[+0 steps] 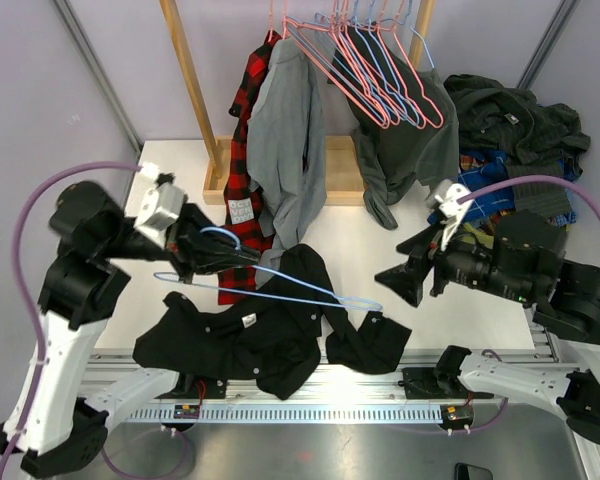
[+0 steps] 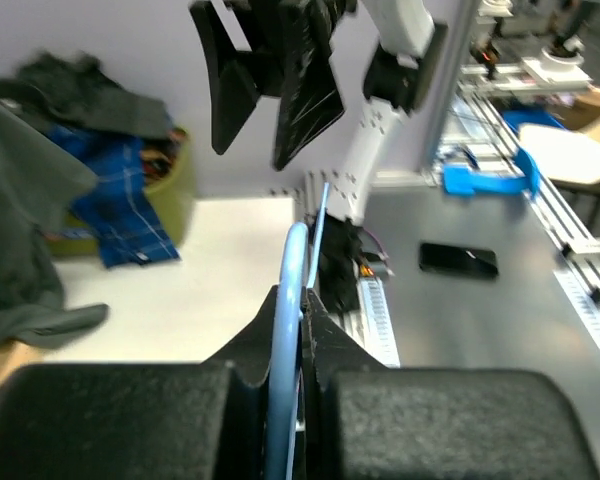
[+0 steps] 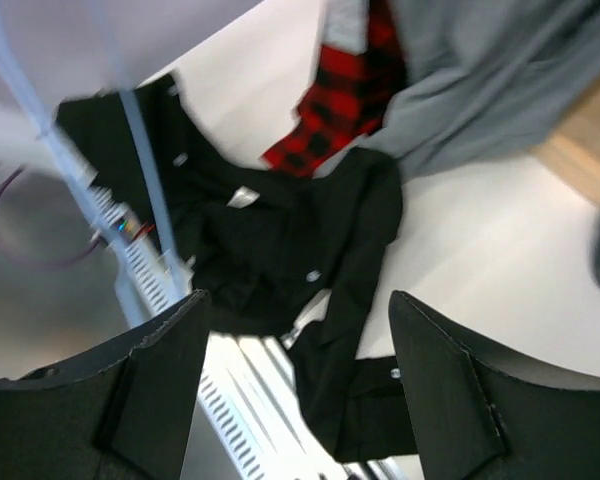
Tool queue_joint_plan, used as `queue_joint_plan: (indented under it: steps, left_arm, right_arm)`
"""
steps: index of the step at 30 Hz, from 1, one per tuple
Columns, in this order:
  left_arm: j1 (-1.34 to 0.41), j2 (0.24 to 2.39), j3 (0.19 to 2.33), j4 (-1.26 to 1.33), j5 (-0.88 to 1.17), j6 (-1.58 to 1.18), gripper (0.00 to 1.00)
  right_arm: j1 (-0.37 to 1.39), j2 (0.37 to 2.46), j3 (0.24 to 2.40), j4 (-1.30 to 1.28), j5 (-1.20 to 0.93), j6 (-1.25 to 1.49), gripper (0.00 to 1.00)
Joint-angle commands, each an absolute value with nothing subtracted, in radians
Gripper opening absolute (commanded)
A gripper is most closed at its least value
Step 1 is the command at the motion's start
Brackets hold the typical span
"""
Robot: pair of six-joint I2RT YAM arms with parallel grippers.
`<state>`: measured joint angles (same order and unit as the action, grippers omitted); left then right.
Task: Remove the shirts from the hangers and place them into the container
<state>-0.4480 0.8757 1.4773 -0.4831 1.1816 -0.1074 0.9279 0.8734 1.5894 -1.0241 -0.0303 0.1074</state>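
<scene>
1. While your left gripper (image 2: 302, 300) pinches the hook of a thin blue wire hanger (image 2: 288, 330) between pressed-together fingers, your right gripper (image 3: 295, 300) hangs with its fingers spread, holding nothing.
2. You have the black shirt (image 1: 250, 335) lying soft and crumpled at the near edge of the white table (image 1: 420, 220), part of it spilling onto the ribbed metal rail. The hanger's triangle slants over it; you cannot tell whether the wire is threaded into the cloth.
3. Your grey shirt (image 1: 285, 150) and red-and-black plaid shirt (image 1: 245, 120) hang in folds beside the wooden post (image 1: 190, 80).
4. Your yellow-green tub (image 2: 180, 185) is mostly buried under heaped dark and blue clothes; only a strip of wall shows.
5. You can see a white tag (image 1: 242, 210) on the plaid, with letters printed on it.
</scene>
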Motion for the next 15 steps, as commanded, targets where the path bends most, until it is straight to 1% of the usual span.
queue_joint_plan:
  steps: [1, 6, 11, 15]
  left_arm:
    - [-0.446, 0.954, 1.529, -0.594, 1.335, -0.012, 0.0]
    - [-0.43, 1.025, 1.526, -0.529, 1.351, -0.049, 0.0]
    - [-0.414, 1.063, 1.526, -0.421, 1.388, -0.136, 0.0]
    - [-0.411, 1.072, 1.508, -0.293, 1.422, -0.244, 0.0]
  right_arm:
    - [0.928, 0.913, 1.611, -1.072, -0.325, 0.041, 0.78]
    - [0.928, 0.933, 1.589, -1.097, -0.486, 0.028, 0.78]
    - [0.93, 0.979, 1.546, -1.126, -0.554, 0.011, 0.78]
    - [0.928, 1.009, 1.523, -1.154, -0.537, 0.008, 0.78]
